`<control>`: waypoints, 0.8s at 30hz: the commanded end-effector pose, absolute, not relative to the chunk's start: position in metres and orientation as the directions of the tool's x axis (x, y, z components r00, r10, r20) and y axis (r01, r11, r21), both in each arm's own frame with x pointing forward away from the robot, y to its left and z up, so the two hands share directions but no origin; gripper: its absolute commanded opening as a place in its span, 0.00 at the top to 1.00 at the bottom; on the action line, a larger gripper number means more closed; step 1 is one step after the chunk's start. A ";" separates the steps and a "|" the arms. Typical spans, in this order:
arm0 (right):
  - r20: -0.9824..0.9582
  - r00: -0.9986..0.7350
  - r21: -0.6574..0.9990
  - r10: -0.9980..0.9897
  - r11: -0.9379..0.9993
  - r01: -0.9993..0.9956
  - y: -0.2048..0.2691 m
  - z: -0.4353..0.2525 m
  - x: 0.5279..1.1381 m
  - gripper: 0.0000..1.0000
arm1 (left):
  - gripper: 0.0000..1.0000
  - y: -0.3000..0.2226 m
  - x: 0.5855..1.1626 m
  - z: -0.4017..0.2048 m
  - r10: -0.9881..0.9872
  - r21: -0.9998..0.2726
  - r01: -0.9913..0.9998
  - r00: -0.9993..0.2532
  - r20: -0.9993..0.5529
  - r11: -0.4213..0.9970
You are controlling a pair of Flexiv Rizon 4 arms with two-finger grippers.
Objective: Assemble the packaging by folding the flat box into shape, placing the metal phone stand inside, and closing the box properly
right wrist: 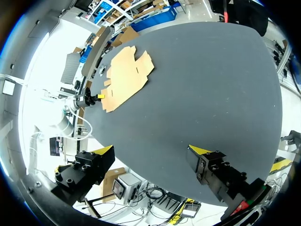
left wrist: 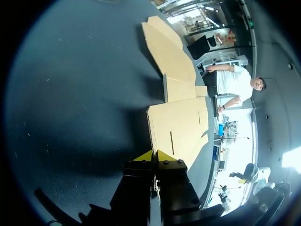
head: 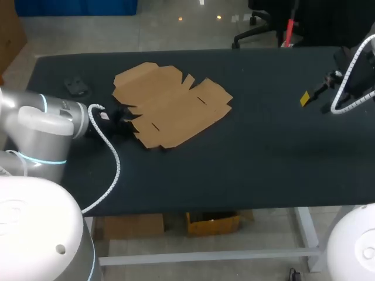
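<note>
- On the black table [head: 263, 152], the flat cardboard box [head: 170, 105] lies unfolded.
- Left gripper [left wrist: 154, 155]: tips pressed together, the box's edge between them.
- Right gripper [right wrist: 153, 150]: spread wide, empty, well apart from the box.

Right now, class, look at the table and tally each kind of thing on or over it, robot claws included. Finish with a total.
Flat cardboard box: 1
Dark phone stand: 1
Claws: 2 (left claw, right claw)
Total: 4
</note>
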State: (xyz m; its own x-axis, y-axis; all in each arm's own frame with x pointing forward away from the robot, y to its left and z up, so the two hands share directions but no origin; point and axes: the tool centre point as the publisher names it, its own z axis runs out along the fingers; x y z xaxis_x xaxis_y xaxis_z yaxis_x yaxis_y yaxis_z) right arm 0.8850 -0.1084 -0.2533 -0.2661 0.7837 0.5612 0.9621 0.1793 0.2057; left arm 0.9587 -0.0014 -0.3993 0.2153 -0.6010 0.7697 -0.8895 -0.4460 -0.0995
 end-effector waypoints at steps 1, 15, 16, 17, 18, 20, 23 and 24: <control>0.567 -0.267 0.199 0.779 0.184 0.962 -0.109 -0.252 0.886 0.00 | 1.00 -0.007 0.959 -0.393 -0.637 -0.046 -0.926 0.221 0.739 -0.374; 0.573 -0.257 0.184 0.779 0.183 0.966 -0.109 -0.252 0.883 0.00 | 1.00 -0.035 0.941 -0.386 -0.702 0.038 -0.972 0.194 0.685 -0.230; 0.574 -0.254 0.181 0.779 0.182 0.967 -0.109 -0.251 0.882 0.00 | 1.00 -0.036 0.940 -0.386 -0.708 0.045 -0.973 0.197 0.679 -0.227; 0.574 -0.253 0.180 0.779 0.181 0.967 -0.109 -0.251 0.882 0.00 | 1.00 -0.037 0.939 -0.386 -0.706 0.052 -0.976 0.191 0.682 -0.214; 0.574 -0.253 0.180 0.779 0.181 0.967 -0.109 -0.251 0.882 0.00 | 1.00 -0.038 0.937 -0.386 -0.706 0.068 -0.978 0.190 0.682 -0.197; 0.575 -0.251 0.178 0.778 0.180 0.967 -0.109 -0.251 0.881 0.00 | 1.00 -0.041 0.933 -0.386 -0.719 0.083 -0.982 0.181 0.671 -0.170; 0.576 -0.247 0.172 0.779 0.179 0.969 -0.110 -0.251 0.881 0.00 | 1.00 -0.043 0.927 -0.386 -0.731 0.096 -0.987 0.163 0.663 -0.132; 0.577 -0.246 0.171 0.779 0.179 0.969 -0.110 -0.251 0.881 0.00 | 1.00 -0.043 0.925 -0.386 -0.733 0.104 -0.988 0.155 0.662 -0.116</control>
